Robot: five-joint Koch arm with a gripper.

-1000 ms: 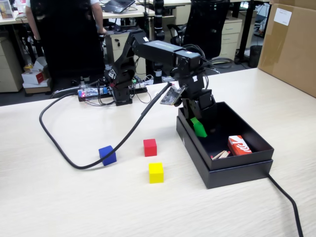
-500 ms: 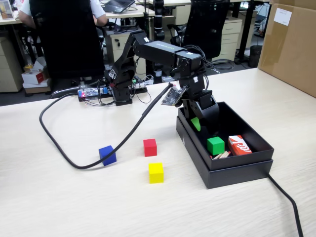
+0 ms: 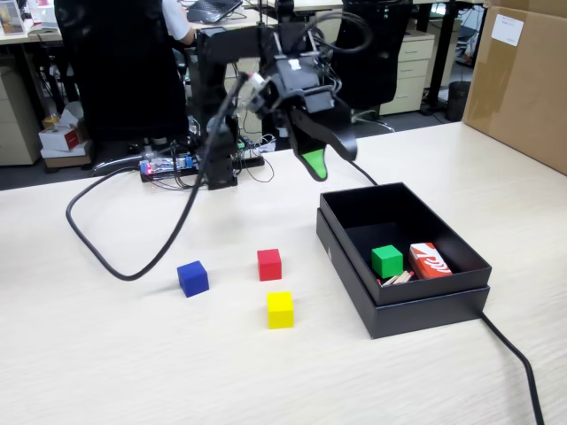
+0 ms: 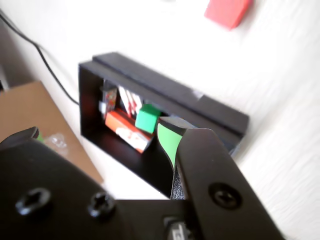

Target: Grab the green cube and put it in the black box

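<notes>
- Risk: little left; cube (image 3: pixel 386 261) already sits in box (image 3: pixel 354 266), beside the carton (image 3: pixel 430 260). If I dip, my green tip could clip the wall or shove the box.
- My gripper (image 3: pixel 316 165) hangs above the box's far corner, empty, touching nothing.
- Jaws apart in wrist view: wide gap, nothing between.

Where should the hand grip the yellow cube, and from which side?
Take the yellow cube from straight above, across two opposite side faces. It sits flat on the table, apart from the red cube, so all sides look free. The hand hovers above the black box.
</notes>
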